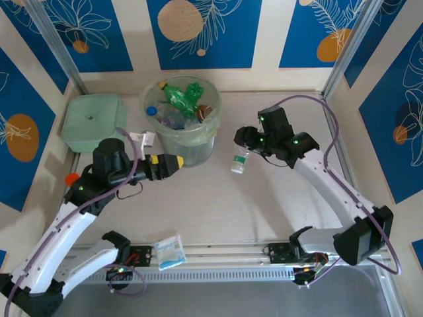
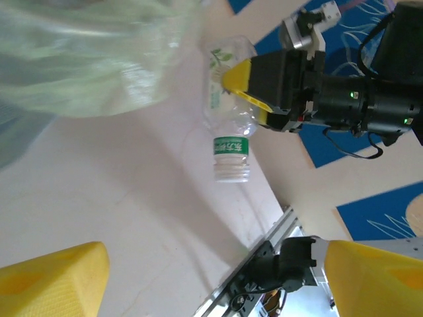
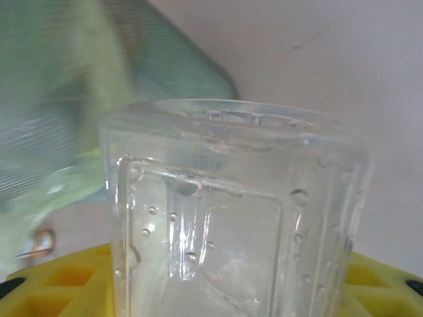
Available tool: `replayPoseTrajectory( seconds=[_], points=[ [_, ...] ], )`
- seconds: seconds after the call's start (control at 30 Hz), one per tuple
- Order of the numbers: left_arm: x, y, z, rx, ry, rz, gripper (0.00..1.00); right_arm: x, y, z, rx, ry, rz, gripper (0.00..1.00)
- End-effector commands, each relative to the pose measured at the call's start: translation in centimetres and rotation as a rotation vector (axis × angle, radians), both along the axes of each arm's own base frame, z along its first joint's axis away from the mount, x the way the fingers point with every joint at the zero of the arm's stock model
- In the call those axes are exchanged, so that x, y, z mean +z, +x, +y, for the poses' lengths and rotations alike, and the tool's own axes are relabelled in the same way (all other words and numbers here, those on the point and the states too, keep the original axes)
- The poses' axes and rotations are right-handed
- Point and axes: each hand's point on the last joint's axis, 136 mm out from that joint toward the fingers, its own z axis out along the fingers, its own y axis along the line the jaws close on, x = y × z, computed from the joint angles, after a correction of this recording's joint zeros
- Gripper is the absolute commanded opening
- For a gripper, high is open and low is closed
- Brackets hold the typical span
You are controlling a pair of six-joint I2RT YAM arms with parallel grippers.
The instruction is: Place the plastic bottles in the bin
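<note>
Top view, bin (image 1: 195, 149): round pale-green bucket at 12 o'clock on the table, close to the back wall, with green bottles (image 1: 180, 99) and others heaped up to its rim.
Top view, right claw (image 1: 245, 149): out at 4 o'clock of the bin and clamped on a clear bottle (image 1: 240, 162), which hangs cap-down outside the rim with a gap to the bin wall.
Top view, left claw (image 1: 178, 162): at 6 o'clock of the bin, yellow tips high and just beside its wall.
Top view, edges: lidded box (image 1: 92, 122) sits at 10 o'clock beside the bin; a sachet (image 1: 170, 251) lies at 7 o'clock by the near rail.
Top view, open room: bare table (image 1: 218, 211) runs from the middle down to 6 o'clock.
Left wrist, left claw (image 2: 215, 264): its yellow fingers (image 2: 56, 281) are spread wide apart, with nothing between them but tabletop.
Left wrist, clear bottle (image 2: 229, 132): at 12 o'clock, green-and-white label, white cap toward 6 o'clock, and the right claw pinching its upper body.
Left wrist, bin (image 2: 99, 59): a blurred green wall at 10 o'clock, its edge near the bottle.
Right wrist, clear bottle (image 3: 231, 218): ribbed base dead centre, gripped between yellow fingers (image 3: 53, 284) at 6 o'clock.
Right wrist, bin (image 3: 73, 112): a green blur at 10 o'clock, with bare table at 1 o'clock.
</note>
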Motion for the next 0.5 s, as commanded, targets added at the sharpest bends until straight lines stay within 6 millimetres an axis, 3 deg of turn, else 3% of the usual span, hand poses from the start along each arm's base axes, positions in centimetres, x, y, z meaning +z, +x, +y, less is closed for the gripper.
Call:
replayPoseTrajectory(
  seconds=[0.0,0.23,0.47],
  points=[
    [3.3,0.1,-2.9,-0.052,-0.084,-0.120,0.86,3.6,-1.4,1.8,0.031,0.079,-0.048,0.56],
    [3.3,-0.2,-7.4,-0.143,-0.082,-0.155,0.87,9.1,-3.0,5.4,0.106,0.218,-0.160,0.56],
    [3.5,-0.3,-8.3,-0.157,-0.068,-0.187,0.88,12.4,-3.2,7.3,0.141,0.356,-0.213,0.57]
  ],
)
